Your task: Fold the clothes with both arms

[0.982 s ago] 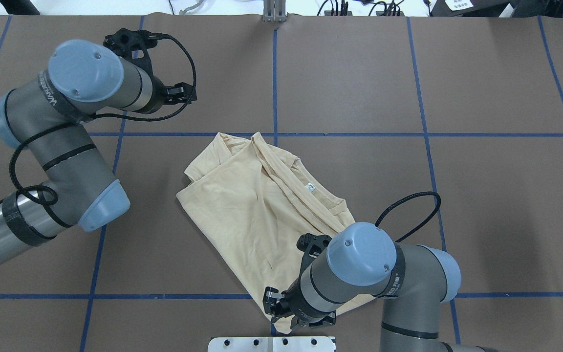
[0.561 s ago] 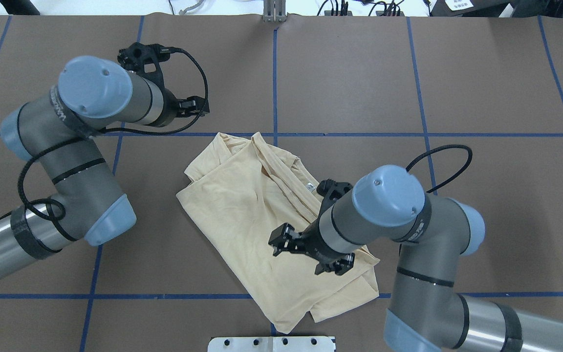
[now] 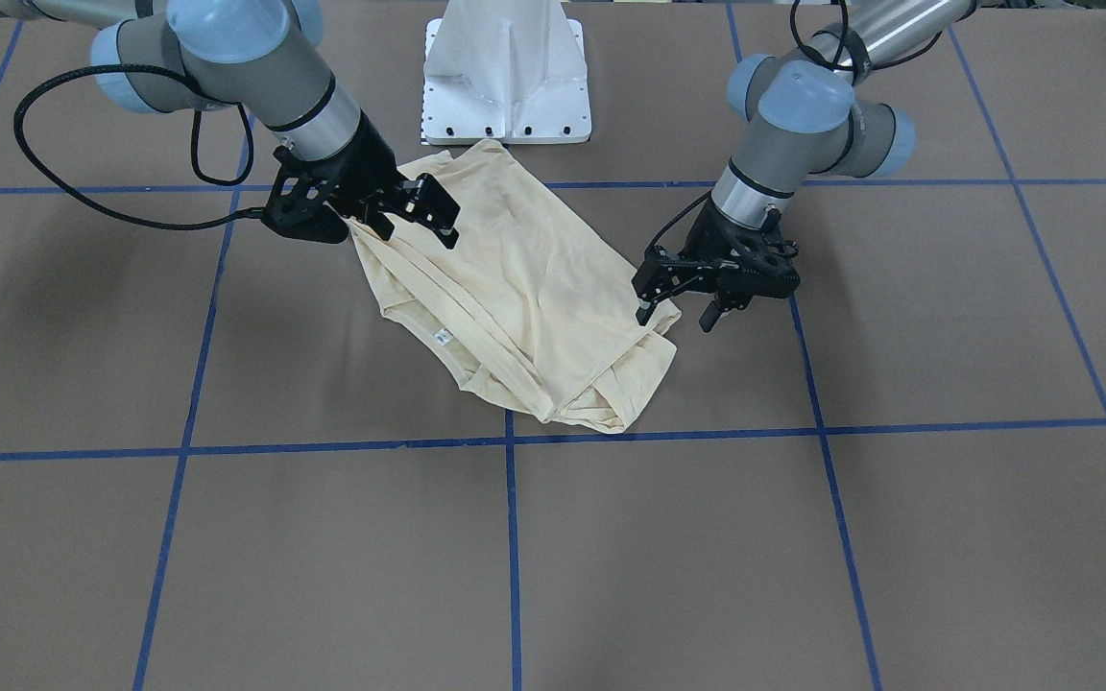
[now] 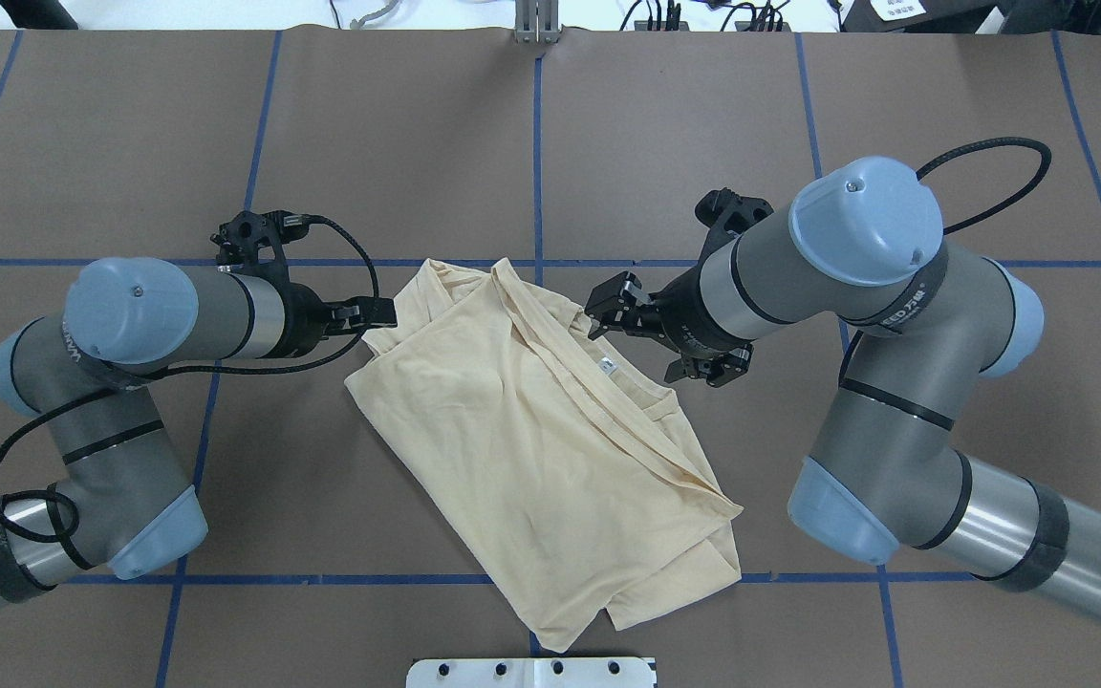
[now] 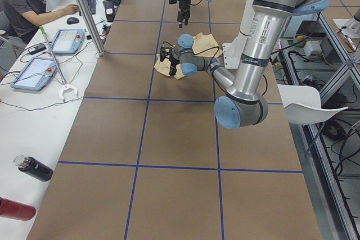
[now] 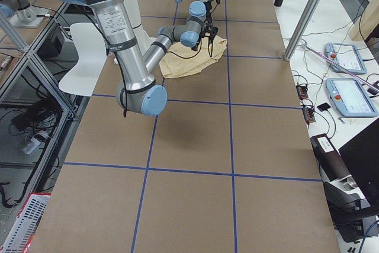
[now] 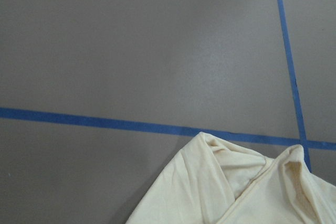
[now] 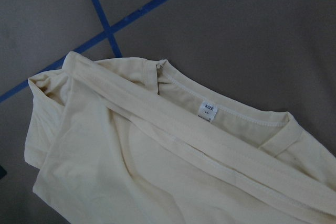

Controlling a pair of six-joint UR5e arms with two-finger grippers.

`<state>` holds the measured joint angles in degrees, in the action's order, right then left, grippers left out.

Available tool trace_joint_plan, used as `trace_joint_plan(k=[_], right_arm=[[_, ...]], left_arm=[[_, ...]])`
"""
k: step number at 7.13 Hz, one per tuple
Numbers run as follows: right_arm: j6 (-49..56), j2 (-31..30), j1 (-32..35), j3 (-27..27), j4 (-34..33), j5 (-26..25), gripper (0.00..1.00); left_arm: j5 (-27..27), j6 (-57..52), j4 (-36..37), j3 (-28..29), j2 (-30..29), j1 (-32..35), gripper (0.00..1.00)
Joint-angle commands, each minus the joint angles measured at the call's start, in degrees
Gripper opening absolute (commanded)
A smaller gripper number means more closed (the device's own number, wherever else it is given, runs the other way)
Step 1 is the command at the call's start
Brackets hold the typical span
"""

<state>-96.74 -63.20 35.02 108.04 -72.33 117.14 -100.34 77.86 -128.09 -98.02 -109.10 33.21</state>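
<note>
The T-shirt [image 4: 531,449], pale cream-yellow, lies folded into a rough oblong at the middle of the worktop [image 4: 942,143]. In the overhead view its long axis runs from 11 o'clock to 5 o'clock. A narrow band of its own cloth is laid along the collar side. The small white neck label [image 8: 208,111], printed "SIZE", faces up near the 1 o'clock edge.

The left tool [image 3: 675,320] is at the shirt's 10 o'clock corner in the overhead view. Its jaws stand apart, one fingertip right at the cloth's edge and the other over bare surface. It does not touch the fabric. The right tool [image 3: 419,235] hangs over the collar side at about 2 o'clock, jaws apart and nothing between them.

The worktop is covered in matte brown sheeting, divided into large squares by blue tape lines [image 4: 684,262]. The white pedestal base [image 3: 507,77] stands at the shirt's 6 o'clock in the overhead view.

Beyond the worktop, the side views show a long white desk [image 5: 22,116]. A seated person [image 5: 25,1] is at a keyboard there, beside handheld control screens [image 6: 354,96] and loose cables. A black bottle [image 5: 35,168] and a red bottle [image 5: 14,209] stand at the desk's near end. On the robot's side a white chair [image 5: 304,102] stands among metal framing
</note>
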Motion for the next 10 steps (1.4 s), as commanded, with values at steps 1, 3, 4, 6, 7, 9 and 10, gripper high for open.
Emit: trace_joint_plan(k=[1,3,4,6,7,9,10], right_arm=[[0.67,0.01,1.97,-0.02,0.0,-0.5,1.0],[1.02,0.01,1.98,-0.02,0.0,-1.47,1.0],[1.02,0.09,1.98,-0.02,0.0,-1.47,1.0],[1.46,0.18,2.68,-0.11,-0.09,-1.47,1.0],[2.25,0.1,3.12,-0.11,-0.26,-1.39,1.0],[2.43,0.1,3.38,-0.11,-0.35,-1.3,1.0],[2.34,0.1,3.38,-0.11,-0.35,-1.3,1.0]], left_arm=[[-0.21,0.19,-0.06,1.42,0.38,-2.43,0.99],[-0.12,0.28,0.12,2.48,0.38,-3.68,0.99],[-0.21,0.28,0.12,2.48,0.56,-3.68,0.99],[-0.21,0.37,0.21,2.48,0.56,-4.29,0.97],[-0.21,0.37,0.21,2.4,0.56,-4.47,0.93],[-0.21,0.37,0.21,2.48,0.56,-4.73,0.89],[-0.21,0.37,0.21,2.48,0.56,-4.73,0.88]])
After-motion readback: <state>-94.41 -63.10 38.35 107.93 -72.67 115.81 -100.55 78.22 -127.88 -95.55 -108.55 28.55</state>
